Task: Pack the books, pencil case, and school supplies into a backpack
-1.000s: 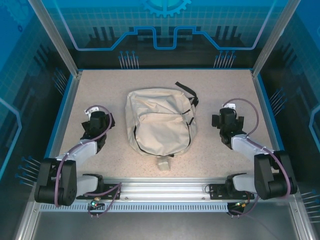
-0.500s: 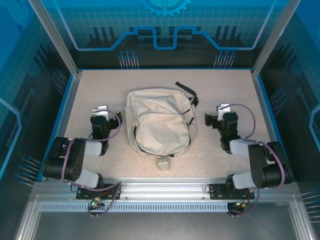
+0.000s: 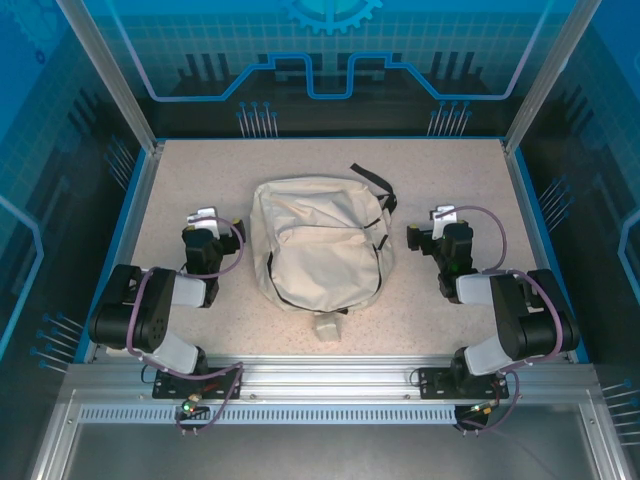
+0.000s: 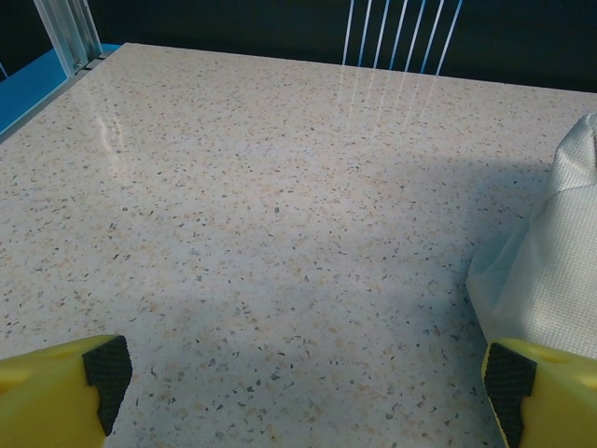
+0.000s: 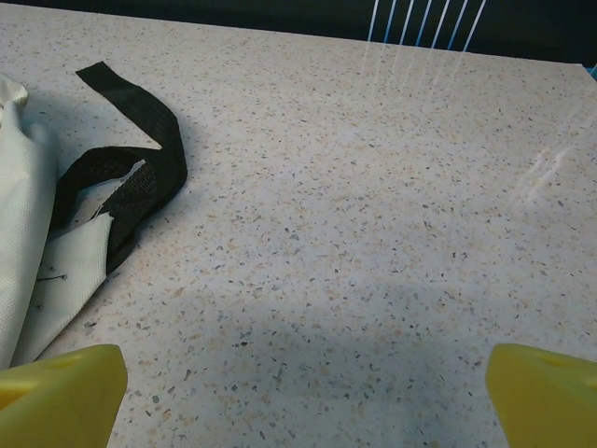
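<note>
**Backpack lies between two wide-open, empty grippers**

From above, the backpack (image 3: 320, 245) is seen flat in the middle of the table (image 3: 450, 170), with a small beige tag (image 3: 327, 328) at its near edge. The left gripper (image 4: 308, 373) is opened wide and nothing is held; white backpack cloth is seen near one finger. The right gripper (image 5: 303, 383) is spread wide and empty too, and a dark strap (image 5: 140, 177) is seen up close by its wrist camera

Matched pair in black and grey
The left arm (image 3: 135, 320) and right arm (image 3: 525, 320) had black joints, pale grey links and looped purplish cables (image 3: 500, 232); the fingers (image 4: 47, 397) were yellow with black textured pads (image 4: 105, 369).
</note>
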`<state>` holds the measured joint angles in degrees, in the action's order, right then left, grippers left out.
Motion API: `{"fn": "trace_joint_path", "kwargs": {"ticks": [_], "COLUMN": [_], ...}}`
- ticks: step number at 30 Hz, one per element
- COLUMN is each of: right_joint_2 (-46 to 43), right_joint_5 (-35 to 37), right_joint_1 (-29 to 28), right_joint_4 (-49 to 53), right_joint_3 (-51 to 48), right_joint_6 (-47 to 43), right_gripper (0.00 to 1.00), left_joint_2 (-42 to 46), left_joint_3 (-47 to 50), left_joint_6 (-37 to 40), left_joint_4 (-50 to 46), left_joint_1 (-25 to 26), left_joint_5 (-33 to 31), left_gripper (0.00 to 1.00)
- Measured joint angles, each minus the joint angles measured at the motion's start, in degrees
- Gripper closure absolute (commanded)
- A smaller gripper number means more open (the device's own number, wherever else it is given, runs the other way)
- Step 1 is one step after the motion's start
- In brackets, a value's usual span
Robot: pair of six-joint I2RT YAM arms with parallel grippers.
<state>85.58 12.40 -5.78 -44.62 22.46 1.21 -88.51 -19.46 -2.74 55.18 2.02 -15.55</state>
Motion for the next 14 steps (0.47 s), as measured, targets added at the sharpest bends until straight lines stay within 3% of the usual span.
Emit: {"fn": "trace_joint_path", "kwargs": {"ticks": [14], "right_joint_2": [0.04], "right_joint_5": [0.61], "right_joint_1": [0.0], "right_joint_4": [0.0], "right_joint_3": [0.04], "right_joint_6": [0.02], "right_gripper": [0.0], "left_joint_2": [0.0], "left_joint_3": [-0.57], "left_joint_6": [0.2], "left_joint_4": [-1.07], "left_joint_1": [0.0], "left_joint_5": [0.55], "left_gripper": [0.01]}}
